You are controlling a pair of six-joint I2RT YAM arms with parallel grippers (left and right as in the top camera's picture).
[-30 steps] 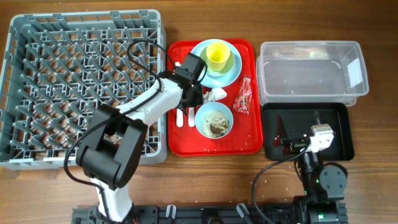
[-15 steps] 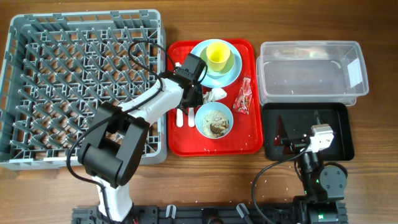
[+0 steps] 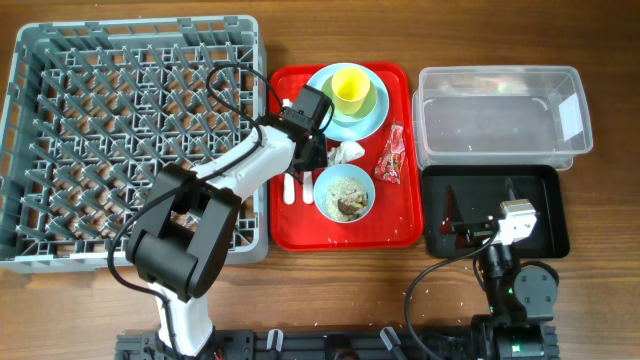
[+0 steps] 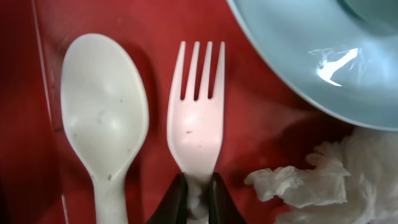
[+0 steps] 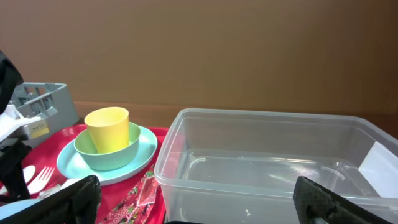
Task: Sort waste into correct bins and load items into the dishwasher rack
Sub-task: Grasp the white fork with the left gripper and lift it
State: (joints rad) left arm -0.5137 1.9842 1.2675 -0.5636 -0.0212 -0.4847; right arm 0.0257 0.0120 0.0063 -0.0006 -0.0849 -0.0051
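1. Left claw (image 4: 194,193): jaws narrow, clamped on the handle of the white fork (image 4: 196,118), tines pointing away from the claw.
2. White spoon (image 4: 102,124): just beside the fork and parallel to it, both on the red tray (image 4: 249,134).
3. Crumpled tissue (image 4: 329,177): on the fork's other side, just beside the pale blue plate (image 4: 292,56).
4. Yellow cup (image 3: 350,88): upright in a pale green bowl (image 5: 106,157) on the plate.
5. Pale blue bowl (image 3: 319,198): holds rice and brown scraps, on the red tray near the red wrapper (image 3: 391,157).
6. Right claw (image 5: 199,199): jaws wide apart, over the black tray (image 3: 545,190), facing the clear tub (image 5: 261,114).
7. Grey rack (image 3: 22,150): on the table (image 3: 300,300), touching the red tray's left edge.
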